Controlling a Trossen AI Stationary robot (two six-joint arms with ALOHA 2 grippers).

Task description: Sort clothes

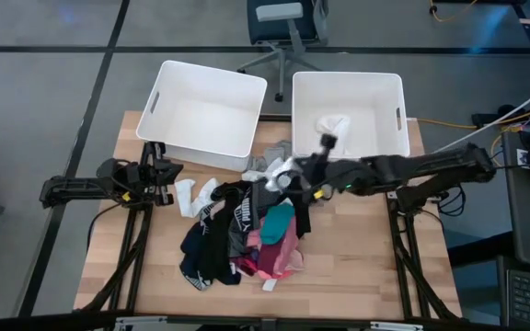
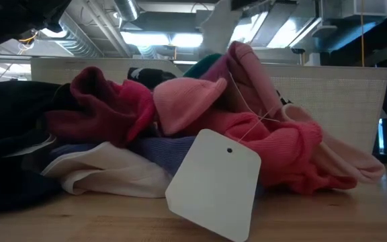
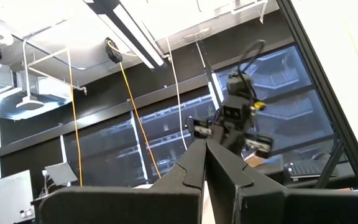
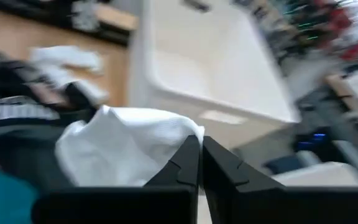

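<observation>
While the right gripper [image 4: 199, 144] pinches a soft white garment [image 4: 126, 152] by the pile's far edge, the clothes [image 1: 247, 234] lie heaped mid wooden table [image 1: 357, 248]: ribbed pink knit, black w/ lettered bands, teal. Low view shows a white card tag [image 2: 213, 183]. Left gripper [image 3: 205, 149] pressed together, at table's left side, aimed at ceiling

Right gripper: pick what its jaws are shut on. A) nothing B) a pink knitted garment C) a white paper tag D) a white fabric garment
D: in the right wrist view the right gripper has its jaws pinched on a white fabric garment, near the white plastic bin.
</observation>
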